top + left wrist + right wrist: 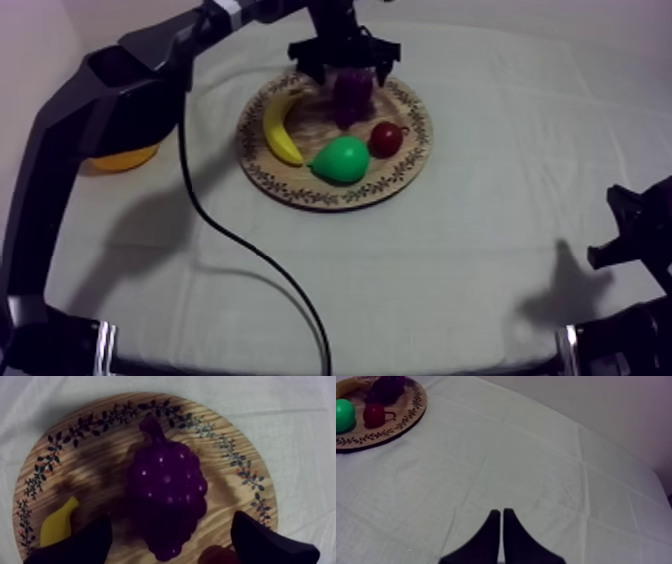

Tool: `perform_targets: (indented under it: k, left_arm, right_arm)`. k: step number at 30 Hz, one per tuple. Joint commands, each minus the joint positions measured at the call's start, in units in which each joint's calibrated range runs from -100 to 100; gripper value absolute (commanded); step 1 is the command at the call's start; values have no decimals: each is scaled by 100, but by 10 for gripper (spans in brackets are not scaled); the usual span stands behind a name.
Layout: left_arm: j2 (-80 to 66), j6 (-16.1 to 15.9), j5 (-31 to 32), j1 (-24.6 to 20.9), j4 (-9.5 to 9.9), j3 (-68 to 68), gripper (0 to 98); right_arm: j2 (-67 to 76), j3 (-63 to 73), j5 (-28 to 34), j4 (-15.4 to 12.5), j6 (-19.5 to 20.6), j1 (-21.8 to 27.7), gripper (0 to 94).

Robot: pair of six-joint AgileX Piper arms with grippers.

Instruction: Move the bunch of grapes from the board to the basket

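Note:
A purple bunch of grapes (351, 95) (166, 496) lies at the back of the round wooden board (410, 160) (90, 451). My left gripper (345, 62) (170, 543) hangs over it, open, one black finger on each side of the bunch and not touching it. The yellow basket (125, 158) sits at the table's left, mostly hidden under my left arm. My right gripper (501, 531) rests shut over bare cloth at the table's right, its arm low at the right edge (635, 235).
On the board also lie a banana (280, 125) (57, 523), a green pear (340, 160) (343, 415) and a small red fruit (386, 138) (374, 414). A black cable (250, 250) runs across the cloth in front of the board.

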State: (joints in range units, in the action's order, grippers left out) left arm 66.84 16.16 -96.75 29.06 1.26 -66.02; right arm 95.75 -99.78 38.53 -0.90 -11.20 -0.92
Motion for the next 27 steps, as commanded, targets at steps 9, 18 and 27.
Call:
perform_targets:
  k: [9, 18, 27]
  left_arm:
    - [841, -213, -180, -22, 42, -1019, 892]
    - [1015, -272, -234, 26, 114, -1121, 583]
    - [826, -278, -271, 30, 134, -1026, 552]
  right_arm:
    - [0, 0, 2, -1, -6, 0, 3]
    - [0, 0, 2, -1, -6, 0, 3]
    - [0, 0, 2, -1, -6, 0, 3]
